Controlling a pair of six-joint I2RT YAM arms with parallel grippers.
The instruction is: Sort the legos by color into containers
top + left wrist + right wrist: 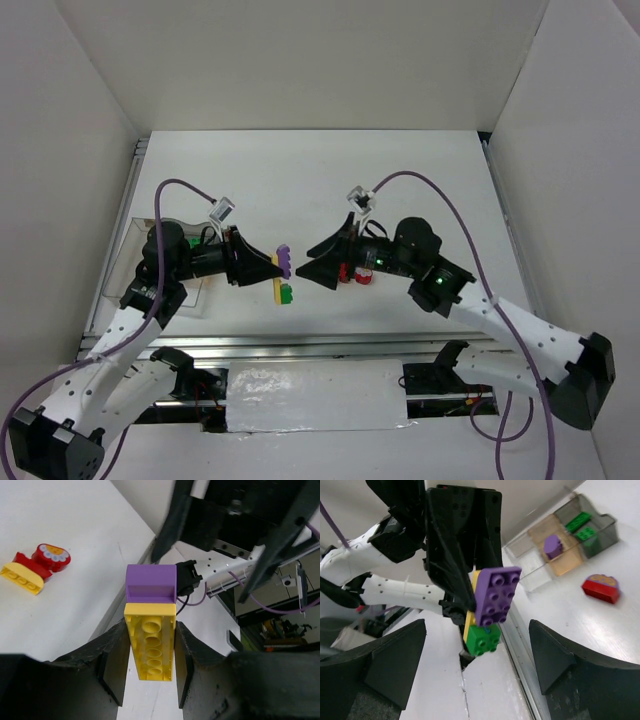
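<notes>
My left gripper (270, 267) (150, 630) is shut on a long yellow lego (150, 647), held above the table. A purple lego (151, 582) (496, 595) and a green lego (482, 639) are stuck to that yellow one (283, 276). My right gripper (312, 260) (477, 625) is open and empty, its jaws wide on either side of the stack without touching it. A red and yellow lego clump (37, 565) (360, 272) lies on the table under the right gripper. The containers (572, 560) hold two green legos (580, 522) and a rounded purple one (552, 546).
The containers (197, 298) sit at the table's left edge, mostly hidden behind the left arm. A red brick with a rounded top (601, 587) lies on the table beside them. A metal rail runs along the table's near edge (320, 345).
</notes>
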